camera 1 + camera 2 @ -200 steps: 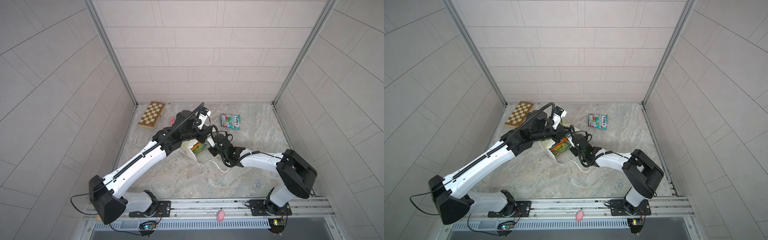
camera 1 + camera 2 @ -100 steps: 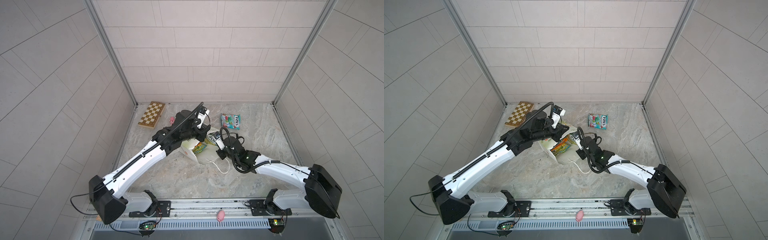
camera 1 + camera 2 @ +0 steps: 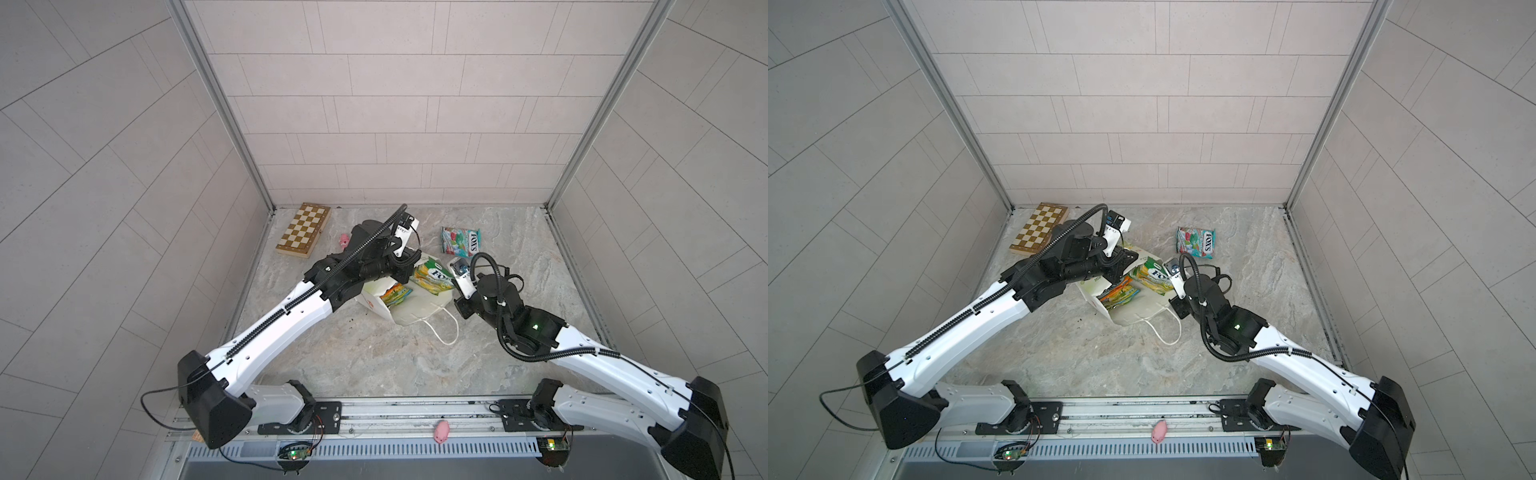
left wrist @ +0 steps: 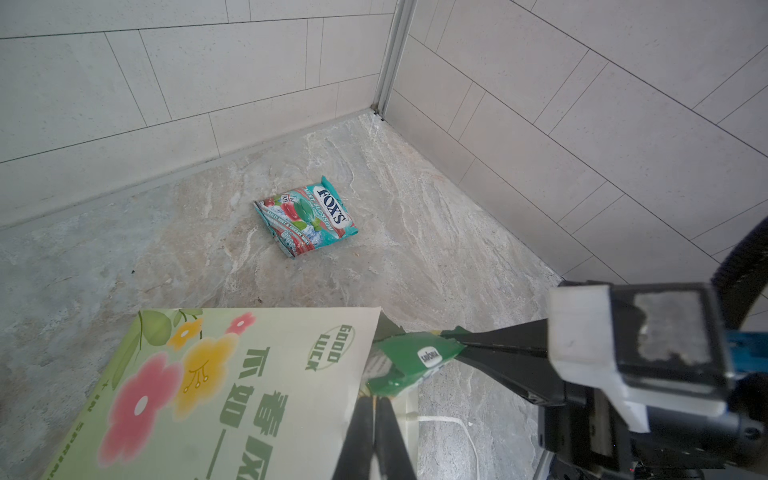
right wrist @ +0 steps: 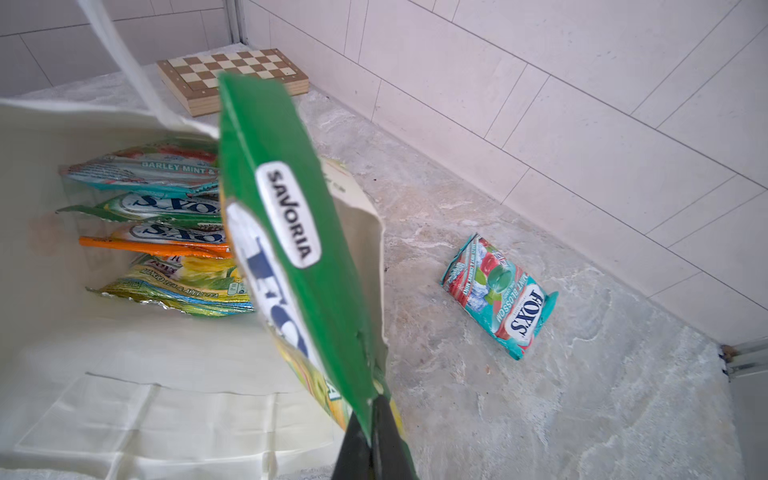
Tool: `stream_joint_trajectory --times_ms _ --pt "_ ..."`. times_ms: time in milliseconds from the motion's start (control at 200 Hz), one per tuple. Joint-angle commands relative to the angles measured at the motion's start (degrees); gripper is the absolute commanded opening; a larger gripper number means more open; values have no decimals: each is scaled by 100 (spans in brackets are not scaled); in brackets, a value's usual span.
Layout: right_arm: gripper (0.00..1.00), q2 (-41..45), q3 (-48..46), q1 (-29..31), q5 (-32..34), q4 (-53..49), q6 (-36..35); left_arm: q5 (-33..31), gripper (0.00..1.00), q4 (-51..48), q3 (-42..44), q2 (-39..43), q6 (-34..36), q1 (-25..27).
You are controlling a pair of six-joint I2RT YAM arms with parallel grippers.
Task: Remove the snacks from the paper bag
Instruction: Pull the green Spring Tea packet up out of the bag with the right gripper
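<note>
Drawing the green-and-yellow FOX'S packet (image 5: 291, 232) clear of the paper bag (image 5: 124, 353) looks like the step in hand. The right gripper (image 5: 374, 415) is clamped on one corner of the packet, which is partly out of the mouth. The bag lies on its side mid-table with its mouth toward the right arm. The left gripper (image 4: 375, 405) is pressed together on the rim of the flower-printed upper panel, lifting the mouth open. To do this well, I judge, the pull should run straight out along the bag and low, so the packet neither catches the paper lip nor drags the white cord handle (image 3: 444, 328). The left grip must hold firm, or the light bag will slide along. Four more packets (image 5: 166, 249) lie stacked inside; a teal one (image 3: 460, 241) lies out on the table near the back wall. The table (image 3: 374, 357) is a smooth marble-patterned slab, probably slippery, boxed in by pale tiled walls (image 3: 395, 104). A wooden chessboard box (image 3: 304, 228) sits in the back corner on the left arm's side, with a pink pig toy (image 3: 344, 240) just beside it.
</note>
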State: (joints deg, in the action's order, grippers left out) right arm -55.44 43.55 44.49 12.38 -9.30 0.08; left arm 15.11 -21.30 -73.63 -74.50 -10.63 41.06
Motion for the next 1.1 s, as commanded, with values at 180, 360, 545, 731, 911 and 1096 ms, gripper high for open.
stream_joint_trajectory --times_ms 180,360,545,731,911,1096 --pt "0 682 486 -49 651 -599 11 -10 0 -6 51 92 -5 34" --pt "0 999 652 -123 1047 -828 36 -9 0 -6 51 85 -1 34" --pt "0 1066 732 -512 1154 -1078 58 -7 0 -6 50 88 -13 27" --pt "0 972 739 -1366 930 -1230 425 5 0 -8 50 86 -12 42" --pt "0 529 751 -2409 234 -1226 854 60 0 -6 42 61 -23 42" --pt "0 -193 713 -3195 -328 -844 1096 93 0 -6 40 50 -29 54"
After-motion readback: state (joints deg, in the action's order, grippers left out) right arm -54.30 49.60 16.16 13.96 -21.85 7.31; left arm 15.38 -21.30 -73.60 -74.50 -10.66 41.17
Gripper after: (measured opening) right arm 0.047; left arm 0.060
